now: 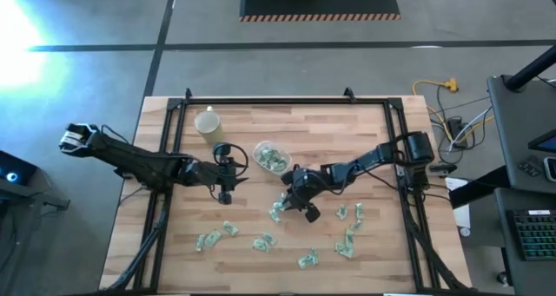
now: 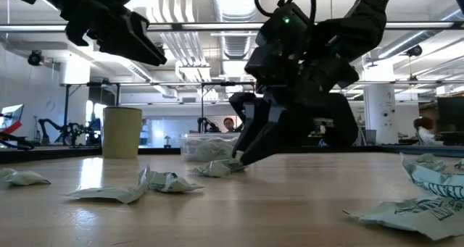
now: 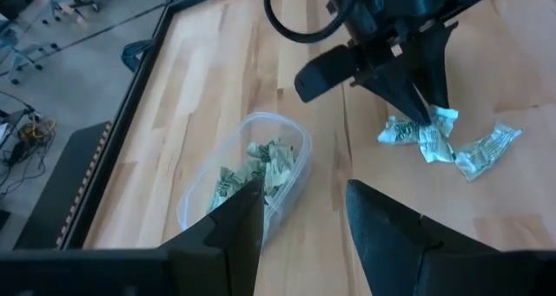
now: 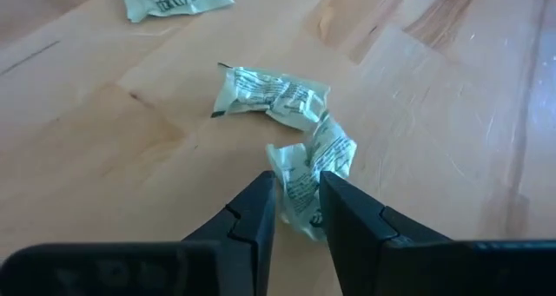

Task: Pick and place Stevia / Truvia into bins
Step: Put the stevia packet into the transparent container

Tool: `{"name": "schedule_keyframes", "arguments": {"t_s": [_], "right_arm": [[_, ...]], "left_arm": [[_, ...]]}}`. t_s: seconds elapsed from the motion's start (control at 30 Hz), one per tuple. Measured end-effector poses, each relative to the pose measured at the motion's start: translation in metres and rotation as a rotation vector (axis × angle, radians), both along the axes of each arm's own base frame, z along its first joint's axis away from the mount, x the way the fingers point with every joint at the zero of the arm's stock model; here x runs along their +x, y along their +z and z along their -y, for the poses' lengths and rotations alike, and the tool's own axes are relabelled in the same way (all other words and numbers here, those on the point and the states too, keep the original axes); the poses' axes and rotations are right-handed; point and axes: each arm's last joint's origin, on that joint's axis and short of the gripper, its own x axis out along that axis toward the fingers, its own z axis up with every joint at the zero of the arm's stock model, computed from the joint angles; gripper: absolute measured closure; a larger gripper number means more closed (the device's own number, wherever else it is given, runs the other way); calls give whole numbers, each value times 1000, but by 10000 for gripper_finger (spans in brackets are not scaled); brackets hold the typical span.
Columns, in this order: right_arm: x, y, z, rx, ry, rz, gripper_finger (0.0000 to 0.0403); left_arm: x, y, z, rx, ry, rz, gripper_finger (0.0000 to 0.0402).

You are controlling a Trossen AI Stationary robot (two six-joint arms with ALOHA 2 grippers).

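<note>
Right gripper point(image 4: 295, 211) closing on a crumpled Stevia sachet point(image 4: 308, 179).
Its neighbour sachet point(image 4: 269, 95) touches it, and may drag along.

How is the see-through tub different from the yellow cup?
The clear tub lets you see green-and-white sachets piled inside it; the yellow cup is solid, so its inside stays hidden. The tub is low and wide; the cup is taller and narrower. Both stand upright on the wooden table.
</note>
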Motion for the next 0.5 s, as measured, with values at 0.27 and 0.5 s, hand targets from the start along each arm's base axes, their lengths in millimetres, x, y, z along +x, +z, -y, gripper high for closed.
{"name": "schedule_keyframes", "arguments": {"t_s": [0.27, 0.5], "right_arm": [[5, 1, 0, -1, -2, -6, 343], [2, 9, 0, -5, 1, -15, 389]], "left_arm": [[0, 0, 0, 0, -2, 0, 253], [0, 0, 0, 0, -2, 0, 253]]}}
